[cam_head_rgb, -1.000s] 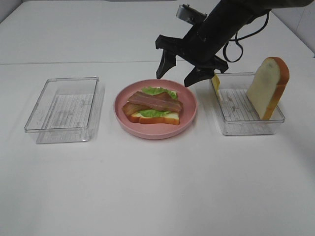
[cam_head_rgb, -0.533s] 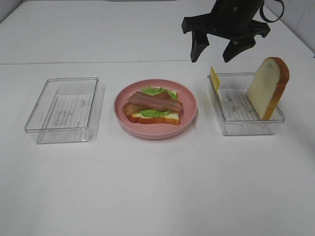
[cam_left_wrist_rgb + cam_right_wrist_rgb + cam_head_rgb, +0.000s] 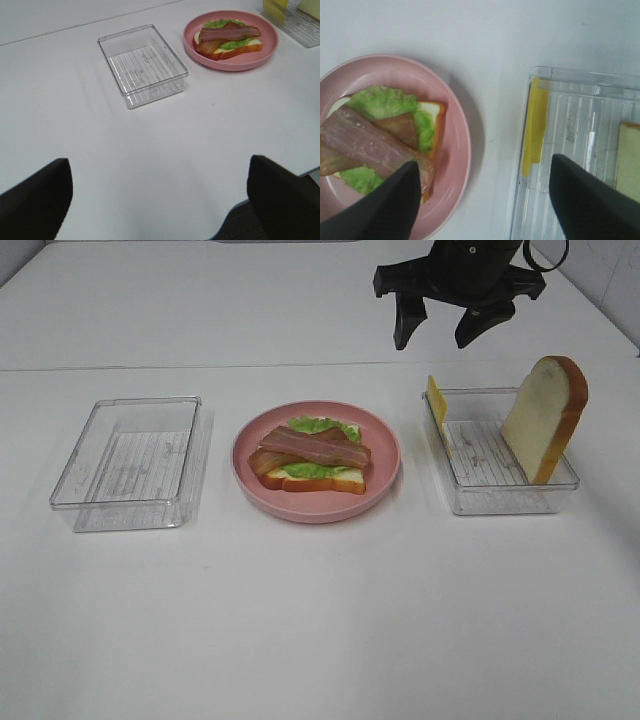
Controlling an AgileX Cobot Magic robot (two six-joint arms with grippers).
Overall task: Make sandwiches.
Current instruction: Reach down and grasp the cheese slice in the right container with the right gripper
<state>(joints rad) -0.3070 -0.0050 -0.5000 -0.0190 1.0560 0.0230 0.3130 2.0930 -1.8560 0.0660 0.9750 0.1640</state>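
The open sandwich [image 3: 312, 455] lies on a pink plate [image 3: 386, 454]: a bread slice, green lettuce and crossed bacon strips on top. A second bread slice [image 3: 545, 418] leans upright in the clear right tray [image 3: 500, 504]. A yellow cheese square [image 3: 436, 400] stands against that tray's left wall. My right gripper [image 3: 437, 338] hangs open and empty high above the tray's back left corner. The right wrist view shows the cheese [image 3: 535, 127] and the sandwich [image 3: 380, 135] below it. My left gripper [image 3: 160, 205] is open and empty, high over bare table, far from the sandwich [image 3: 227, 37].
An empty clear tray [image 3: 130, 462] sits left of the plate, also seen in the left wrist view as the tray [image 3: 142, 65]. The white table's front edge shows near the left gripper.
My right gripper has risen from just above the plate's back right rim and moved right, ending above the right tray's back left corner. Food and trays have not moved.
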